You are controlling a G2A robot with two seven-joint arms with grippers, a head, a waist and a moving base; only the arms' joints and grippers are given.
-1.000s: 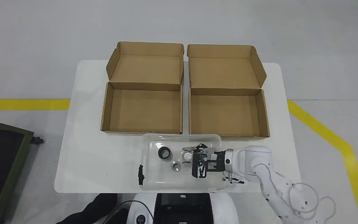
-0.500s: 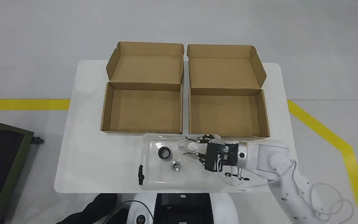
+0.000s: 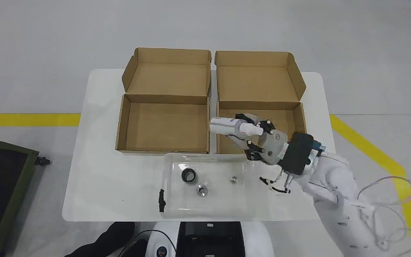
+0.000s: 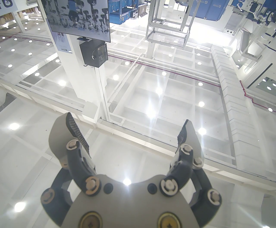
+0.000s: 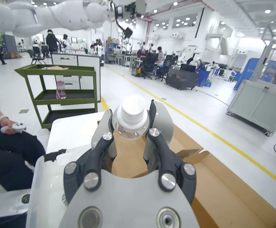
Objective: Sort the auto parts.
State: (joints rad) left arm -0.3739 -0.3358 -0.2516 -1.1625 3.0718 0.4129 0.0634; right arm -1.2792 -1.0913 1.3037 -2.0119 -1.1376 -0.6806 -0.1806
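Lifted from the clear tray (image 3: 168,168), your right gripper (image 3: 252,137) now pinches a white-capped part (image 3: 226,124) above the right box (image 3: 302,132), ready to drop; your left gripper (image 4: 128,125) idles, fingers spread.

Found nothing readable on the boxes (image 3: 164,125), tray (image 3: 176,199) or parts (image 3: 189,175). Noticed white print on blue banners (image 4: 213,8) overhead, too small to make out. Saw a small label (image 4: 63,50) on a pillar (image 4: 86,90), likewise illegible.
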